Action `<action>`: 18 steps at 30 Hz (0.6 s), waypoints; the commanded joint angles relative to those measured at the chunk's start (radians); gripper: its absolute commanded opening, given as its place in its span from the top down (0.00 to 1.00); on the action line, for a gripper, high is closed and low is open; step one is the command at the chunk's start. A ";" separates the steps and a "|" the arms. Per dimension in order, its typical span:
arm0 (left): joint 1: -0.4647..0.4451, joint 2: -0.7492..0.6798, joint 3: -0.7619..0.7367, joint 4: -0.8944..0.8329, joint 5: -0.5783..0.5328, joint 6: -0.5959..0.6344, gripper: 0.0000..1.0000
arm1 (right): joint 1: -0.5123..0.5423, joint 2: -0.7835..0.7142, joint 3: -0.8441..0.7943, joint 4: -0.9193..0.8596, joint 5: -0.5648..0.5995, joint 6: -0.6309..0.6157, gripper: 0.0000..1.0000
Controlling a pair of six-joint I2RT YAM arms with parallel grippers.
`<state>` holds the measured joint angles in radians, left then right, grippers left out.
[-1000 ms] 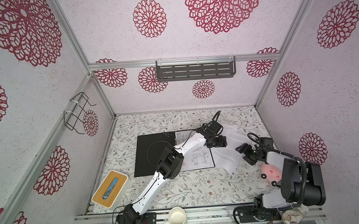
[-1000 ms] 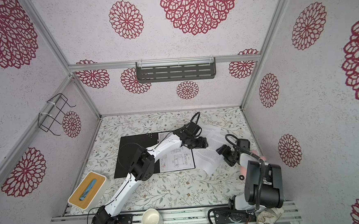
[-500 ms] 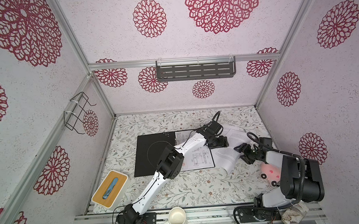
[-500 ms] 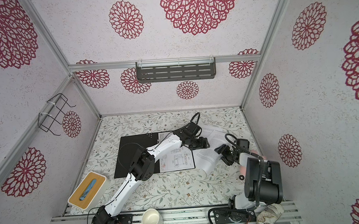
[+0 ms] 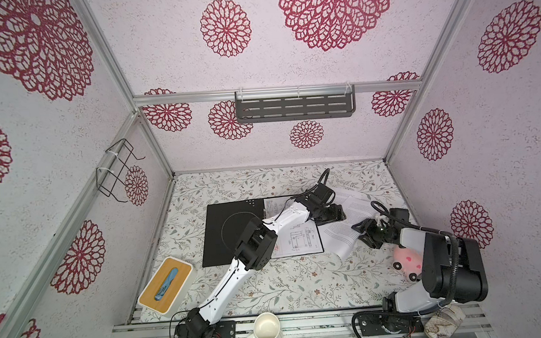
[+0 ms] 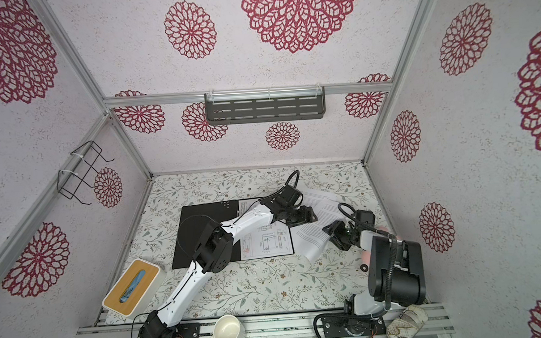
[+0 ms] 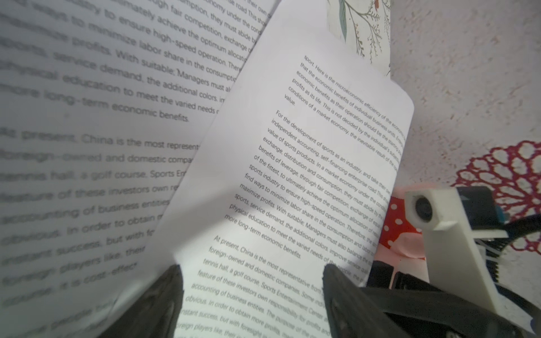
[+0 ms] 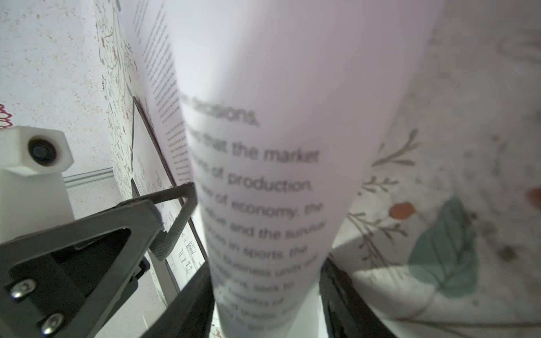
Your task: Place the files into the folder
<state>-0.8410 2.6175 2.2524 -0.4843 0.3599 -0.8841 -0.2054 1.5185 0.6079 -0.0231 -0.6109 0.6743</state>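
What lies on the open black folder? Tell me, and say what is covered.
The drawing sheet lies on the right half of the folder. The left arm crosses above and hides part of both; no clip shows.

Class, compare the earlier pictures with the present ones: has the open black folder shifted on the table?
No. In both top views the folder lies where it did, its near left corner the same way off the tissue box, which has not moved either.
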 commanded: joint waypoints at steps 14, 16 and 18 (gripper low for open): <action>0.002 -0.055 -0.099 0.107 0.006 -0.137 0.23 | -0.007 -0.004 0.010 -0.020 -0.061 0.010 0.60; 0.002 -0.069 -0.111 0.138 0.006 -0.156 0.23 | -0.011 -0.006 0.011 -0.028 -0.056 0.012 0.62; 0.002 -0.078 -0.114 0.162 0.004 -0.172 0.23 | -0.015 -0.008 0.012 -0.035 -0.055 0.012 0.63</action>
<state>-0.8398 2.5862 2.1567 -0.3489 0.3721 -1.0183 -0.2119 1.5185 0.6079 -0.0334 -0.6544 0.6811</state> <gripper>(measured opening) 0.768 0.371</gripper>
